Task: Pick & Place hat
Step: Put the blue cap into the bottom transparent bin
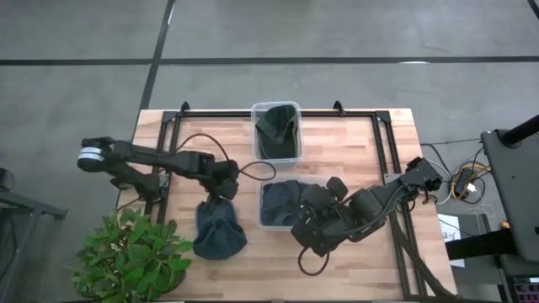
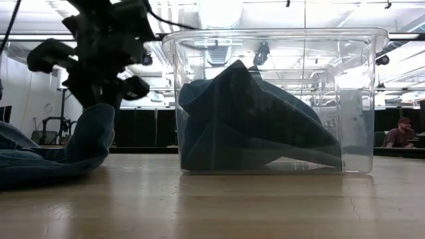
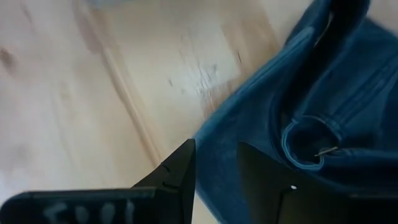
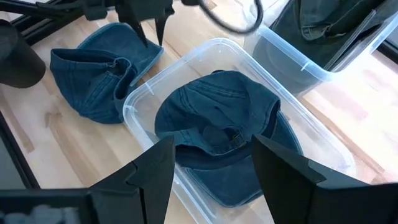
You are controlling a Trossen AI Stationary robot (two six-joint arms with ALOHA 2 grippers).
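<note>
A blue denim hat (image 1: 219, 231) lies crumpled on the wooden table, left of a clear bin (image 1: 260, 206). It also shows in the low view (image 2: 80, 149) and the right wrist view (image 4: 93, 81). My left gripper (image 1: 221, 192) hangs over the hat's far edge, fingers pointing down and partly open, with that edge (image 3: 214, 146) between them. A second blue hat (image 4: 217, 118) lies in the clear bin (image 4: 134, 112). My right gripper (image 4: 214, 168) is open and empty, high above the bin's near right end (image 1: 305, 225). My left gripper's fingers (image 3: 180, 168) stand on either side of the hat's far edge (image 3: 214, 146), coming from above. I cannot tell whether they touch the cloth. The hat rests on the table.
A second clear bin (image 1: 255, 135) at the far edge holds a dark green hat (image 1: 276, 126). A black frame (image 1: 168, 160) runs along the table's left, far and right sides. A potted plant (image 1: 135, 257) stands at the near left corner. A cable (image 1: 253, 168) trails behind my left gripper.
</note>
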